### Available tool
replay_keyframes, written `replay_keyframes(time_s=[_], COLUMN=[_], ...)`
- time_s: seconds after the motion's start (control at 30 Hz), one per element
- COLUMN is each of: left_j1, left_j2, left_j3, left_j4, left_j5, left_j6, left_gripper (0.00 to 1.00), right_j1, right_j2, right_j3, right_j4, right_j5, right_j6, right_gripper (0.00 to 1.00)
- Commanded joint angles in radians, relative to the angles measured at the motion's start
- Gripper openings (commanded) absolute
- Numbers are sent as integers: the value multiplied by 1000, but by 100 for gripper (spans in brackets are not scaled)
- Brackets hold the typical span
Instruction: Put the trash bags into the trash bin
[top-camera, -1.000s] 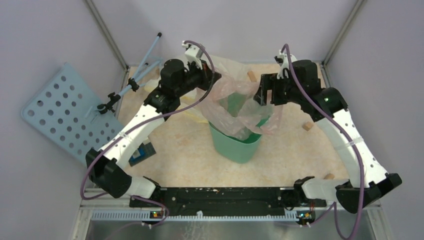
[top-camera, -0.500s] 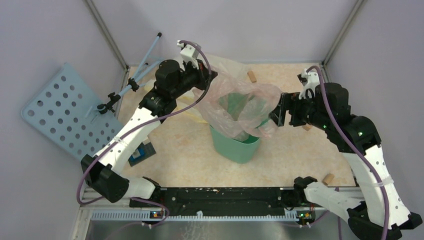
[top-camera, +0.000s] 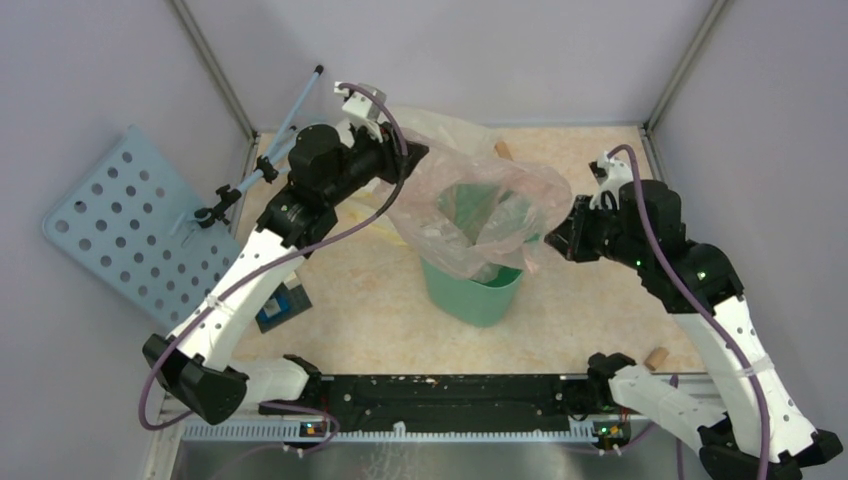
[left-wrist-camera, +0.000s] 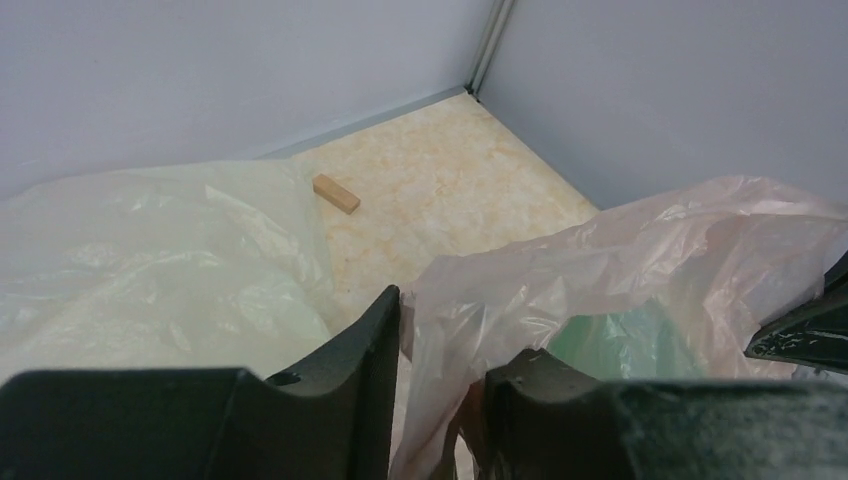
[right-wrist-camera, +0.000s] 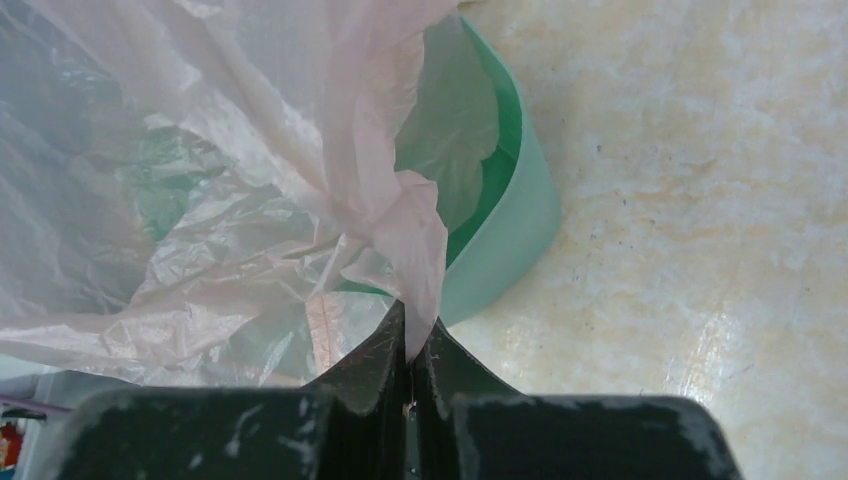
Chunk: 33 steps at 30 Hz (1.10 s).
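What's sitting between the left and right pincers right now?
The pink bag, spread open from the left pincer to the right pincer, which pinches its edge. The bin stands under it. Top view shows this.

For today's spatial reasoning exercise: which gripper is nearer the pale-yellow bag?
Left. The left gripper sits right beside the pale-yellow bag; the right gripper is across the trash bin, pinching the pink bag.

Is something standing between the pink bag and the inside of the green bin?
Nothing visible does. The pink bag hangs over the open bin, its lower part already inside. The yellow bag lies behind, clear of it.
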Motion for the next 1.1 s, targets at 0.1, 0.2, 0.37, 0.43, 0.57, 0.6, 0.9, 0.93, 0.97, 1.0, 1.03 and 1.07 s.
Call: replay_keyframes(time_s=[0.1, 0.2, 0.37, 0.43, 0.57, 0.6, 0.9, 0.93, 0.97, 1.0, 1.03, 1.07], left_j1=[0, 0, 1, 0, 0, 0, 0, 1, 0, 0, 0, 0], left_j2=[-77, -111, -173, -195, -233, -241, -201, -198, -199, -202, -204, -207], left_j3=[32, 45, 46, 56, 89, 98, 273, 281, 285, 288, 288, 289], left_j4=[-122, -210, -298, -335, -406, -422, -639, -647, -650, -644, -635, -624], left_j5=[-113, -148, -125, -111, -126, -137, -272, -288, -295, -283, -259, -223], left_j6=[73, 108, 131, 134, 145, 151, 178, 181, 183, 180, 177, 170], left_gripper=[40, 47, 73, 84, 97, 98, 99, 99, 99, 99, 99, 99], right_j1=[-3, -4, -3, -4, -4, -4, -3, -3, -3, -3, -4, -4], right_j2=[-33, -33, -32, -32, -33, -32, -34, -34, -36, -36, -38, -40], right_j3=[32, 36, 30, 29, 29, 28, 26, 23, 23, 21, 19, 17], right_j4=[42, 16, -9, -14, -20, -21, -28, -28, -28, -27, -27, -28], right_j5=[14, 46, 82, 90, 92, 92, 100, 100, 100, 100, 100, 100], right_j6=[26, 8, -16, -20, -33, -35, -54, -54, -55, -55, -56, -56], right_gripper=[0, 0, 0, 0, 0, 0, 0, 0, 0, 0, 0, 0])
